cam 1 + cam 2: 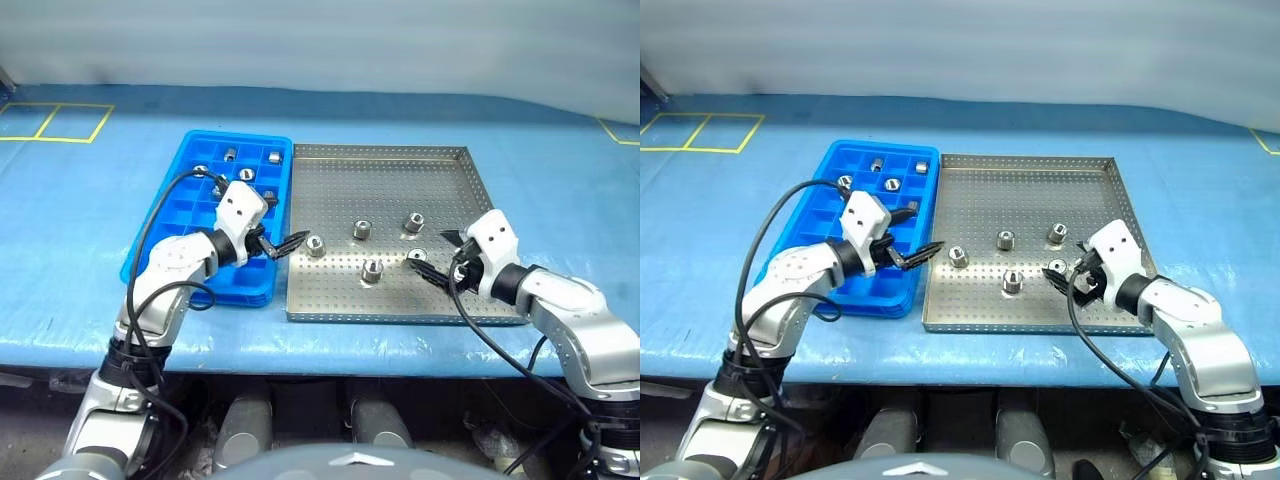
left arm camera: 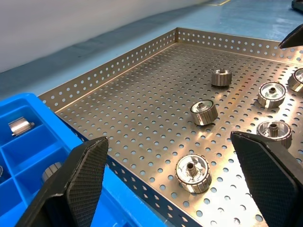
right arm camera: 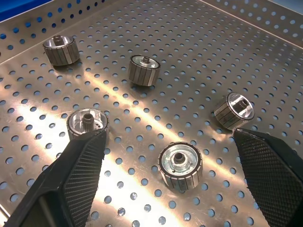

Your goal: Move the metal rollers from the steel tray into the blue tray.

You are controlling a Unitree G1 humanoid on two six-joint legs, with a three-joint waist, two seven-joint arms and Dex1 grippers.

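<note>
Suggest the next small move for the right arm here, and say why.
Probably lower the right gripper around the roller lying between its open fingers, then close. That roller is nearest, six still sit on the steel tray, and nothing is held.

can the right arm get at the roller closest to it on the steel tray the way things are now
Probably yes. The right gripper is open and empty, and the nearest metal roller lies on the steel tray between its spread fingers, with nothing in between.

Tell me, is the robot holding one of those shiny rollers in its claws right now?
No, nothing is held. The left gripper and right gripper are both open and empty; the metal rollers lie loose on the steel tray.
</note>
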